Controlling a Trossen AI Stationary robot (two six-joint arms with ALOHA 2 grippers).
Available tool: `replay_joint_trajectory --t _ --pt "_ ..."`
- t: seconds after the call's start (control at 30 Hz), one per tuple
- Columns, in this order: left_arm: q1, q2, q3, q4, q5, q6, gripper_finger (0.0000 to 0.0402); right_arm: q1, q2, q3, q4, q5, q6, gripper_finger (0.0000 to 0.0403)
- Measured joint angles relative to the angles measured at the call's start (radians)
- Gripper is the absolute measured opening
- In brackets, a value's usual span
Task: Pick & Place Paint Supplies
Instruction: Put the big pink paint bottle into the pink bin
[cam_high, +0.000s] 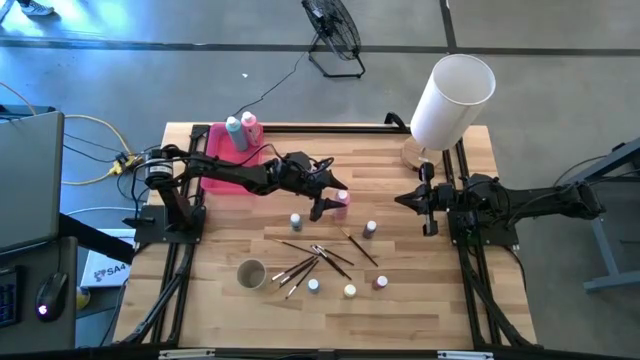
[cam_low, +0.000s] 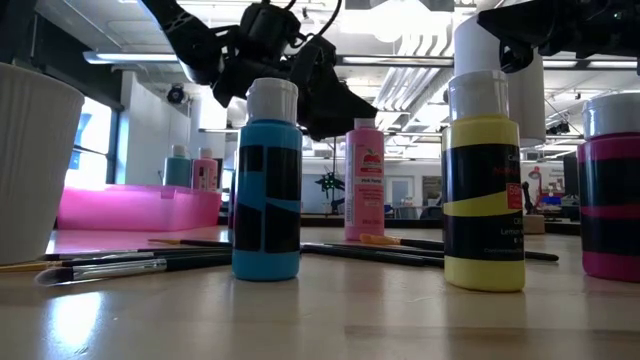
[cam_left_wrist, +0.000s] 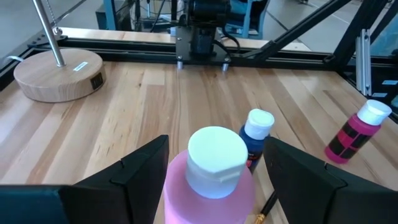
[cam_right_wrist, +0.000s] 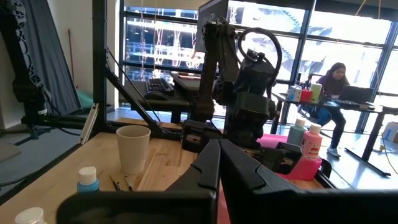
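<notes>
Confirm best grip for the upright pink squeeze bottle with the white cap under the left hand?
Grip the pink squeeze bottle on its round body below the white cap, coming in from the side. It stands upright, and the open left hand already straddles it, fingers on either side.

A smooth grey concrete floor (cam_high: 560, 60) is spreading around the light wooden butcher-block table (cam_high: 420, 300), with a black round floor fan (cam_high: 333, 30) standing on it beyond the table's far edge. Tall glass windows with dark frames (cam_right_wrist: 155, 43) are letting daylight in. White ceiling ducts and bright strip lights (cam_low: 420, 75) are running overhead. A person (cam_right_wrist: 336, 78) is sitting at a desk with a dark laptop (cam_right_wrist: 360, 93).
</notes>
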Motion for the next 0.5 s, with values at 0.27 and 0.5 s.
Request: replay_joint_trajectory --t 0.27,0.5 --pt "0.000 0.000 0.000 0.001 0.000 0.001 0.0237 0.000 0.000 0.000 0.000 0.000 0.000 0.0003" --pt "0.000 0.000 0.000 0.009 -0.003 0.001 0.0177 0.000 0.000 0.000 0.000 0.000 0.000 0.0003"
